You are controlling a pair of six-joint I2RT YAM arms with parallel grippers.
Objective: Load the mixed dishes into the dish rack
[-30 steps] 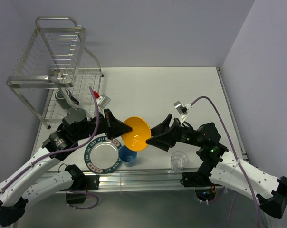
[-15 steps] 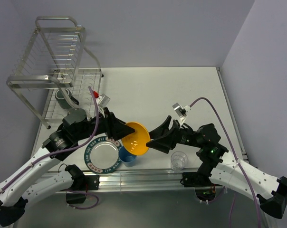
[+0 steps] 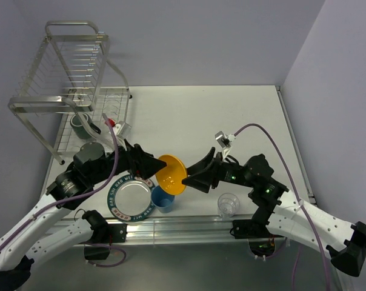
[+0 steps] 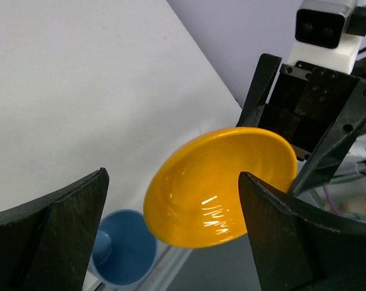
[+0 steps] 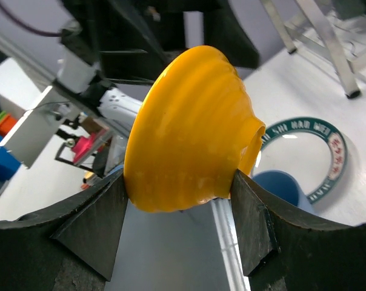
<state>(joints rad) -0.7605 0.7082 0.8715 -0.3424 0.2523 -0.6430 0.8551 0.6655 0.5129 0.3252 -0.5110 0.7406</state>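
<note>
One dish is off the table: the orange-yellow bowl (image 3: 172,174) hangs in the air near the middle, tipped on its side with its hollow turned toward the left. We see the right gripper (image 3: 189,177) grasping it, one finger pressed to each side of the bowl's outer wall in the right wrist view. The left gripper (image 3: 151,167) faces the bowl from the left with its jaws released and spread wide. One finger overlaps the bowl's edge in the left wrist view, and we cannot tell whether it touches.

Just below the bowl, the light blue cup (image 3: 163,199) stands upright on the table (image 3: 201,115), right beside the silver plate (image 3: 131,197) with its dark green lettered rim, which lies flat to its left. To the near right the small clear glass (image 3: 228,205) stands upright. At the far left, the dark green-grey mug (image 3: 81,124) sits on the lower wire tier of the dish rack (image 3: 62,66).
</note>
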